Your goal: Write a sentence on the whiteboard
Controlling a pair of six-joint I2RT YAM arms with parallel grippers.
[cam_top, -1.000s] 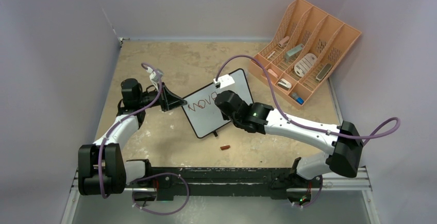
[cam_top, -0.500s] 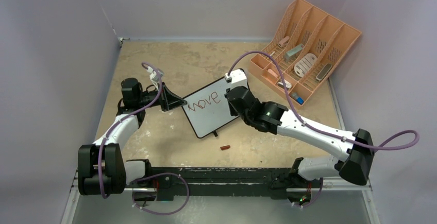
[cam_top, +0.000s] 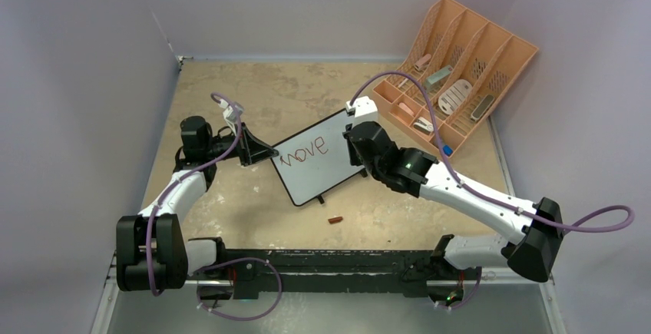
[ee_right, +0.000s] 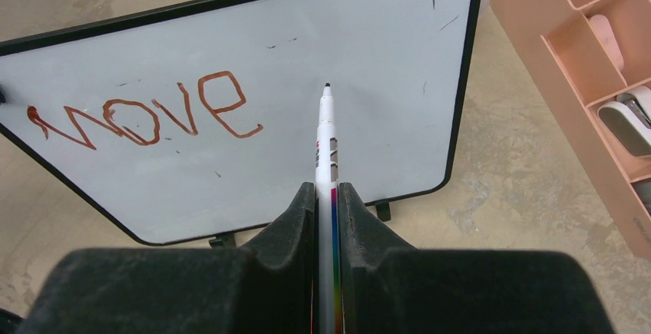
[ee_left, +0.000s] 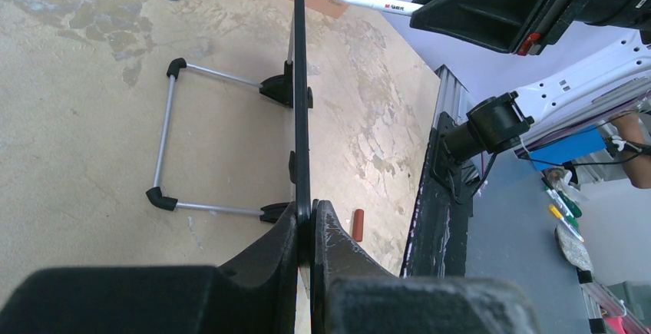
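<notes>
Left pincer [ee_left: 307, 215]: closed tight on the left edge of the whiteboard [cam_top: 318, 157], which stands leaning on its wire stand between the two pincers, mid-table. Right pincer [ee_right: 328, 192]: clamped on a white marker [ee_right: 325, 142], its tip ahead of the fingers, over blank board just right of the red word "move"; whether the tip touches cannot be told. Open board runs ahead and right of that tip up to the black frame. Bare table [cam_top: 230, 96] lies beyond the left pincer. Peach organizer [cam_top: 460, 73]: beyond and right of the right pincer. Small red cap [cam_top: 335, 219]: behind the right pincer, toward the bases. Since a second ago the right pincer has shifted rightward, uncovering the word's end; the left has stayed put.
</notes>
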